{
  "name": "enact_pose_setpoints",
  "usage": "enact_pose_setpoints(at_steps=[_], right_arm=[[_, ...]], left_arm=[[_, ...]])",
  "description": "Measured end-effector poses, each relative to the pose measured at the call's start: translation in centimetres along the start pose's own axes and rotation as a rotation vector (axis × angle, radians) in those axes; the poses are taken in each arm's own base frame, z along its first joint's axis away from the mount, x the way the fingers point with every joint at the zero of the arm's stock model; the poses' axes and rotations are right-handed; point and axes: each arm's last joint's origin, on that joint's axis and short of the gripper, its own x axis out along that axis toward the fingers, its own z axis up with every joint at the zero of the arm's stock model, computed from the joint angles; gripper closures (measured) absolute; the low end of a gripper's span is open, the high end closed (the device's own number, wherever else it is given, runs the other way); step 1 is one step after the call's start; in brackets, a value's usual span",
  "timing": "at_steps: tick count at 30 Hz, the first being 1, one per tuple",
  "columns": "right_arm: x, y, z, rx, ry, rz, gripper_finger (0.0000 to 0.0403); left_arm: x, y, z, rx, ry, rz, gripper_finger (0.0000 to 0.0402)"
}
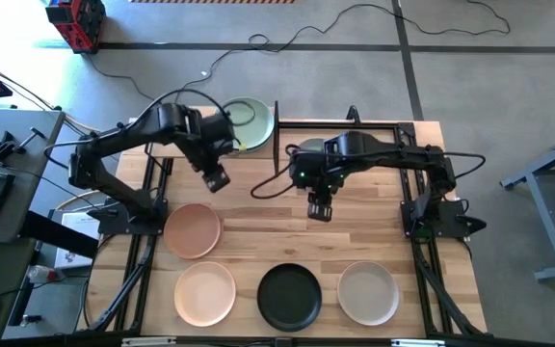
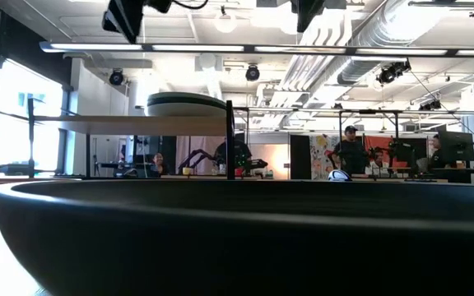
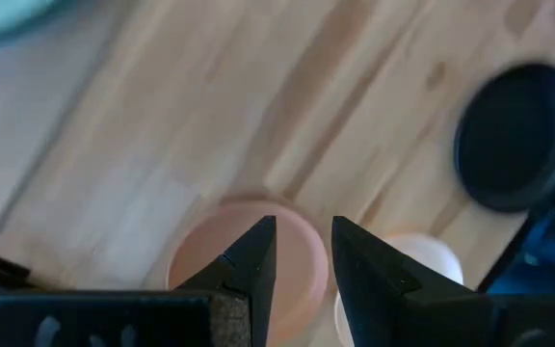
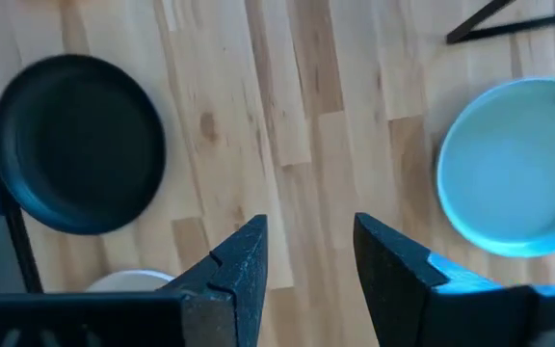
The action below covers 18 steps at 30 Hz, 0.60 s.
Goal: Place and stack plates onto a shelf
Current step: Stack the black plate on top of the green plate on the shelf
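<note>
On the wooden table (image 1: 258, 217), my shelf (image 1: 210, 130) stands at the far edge, a pale green plate (image 1: 251, 122) resting on its board. Nearer than the shelf lie four round, shallow matte plates: a peach-pink plate (image 1: 194, 230), then a beige plate (image 1: 205, 293), a black plate (image 1: 290, 296) and a white plate (image 1: 368, 292) in a row. My left claw (image 1: 215, 179) hangs open and empty above bare wood between shelf and peach-pink plate. My right claw (image 1: 319, 209) hangs open and empty beyond the black plate.

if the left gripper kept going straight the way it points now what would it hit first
Probably the peach-pink plate: the open left gripper points down at it, empty. How far above it hangs is hard to tell; it might meet the tabletop beside it.
</note>
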Motion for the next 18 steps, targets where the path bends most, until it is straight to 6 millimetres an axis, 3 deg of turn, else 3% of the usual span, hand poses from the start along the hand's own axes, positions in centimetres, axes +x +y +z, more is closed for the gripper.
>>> enact_pose_setpoints(at_steps=[18], right_arm=[[1.0,8.2,-2.1,0.269,0.018,0.012,0.0269]], left_arm=[[0.2,-6.5,-4.6,0.313,0.050,0.011,0.0312]])
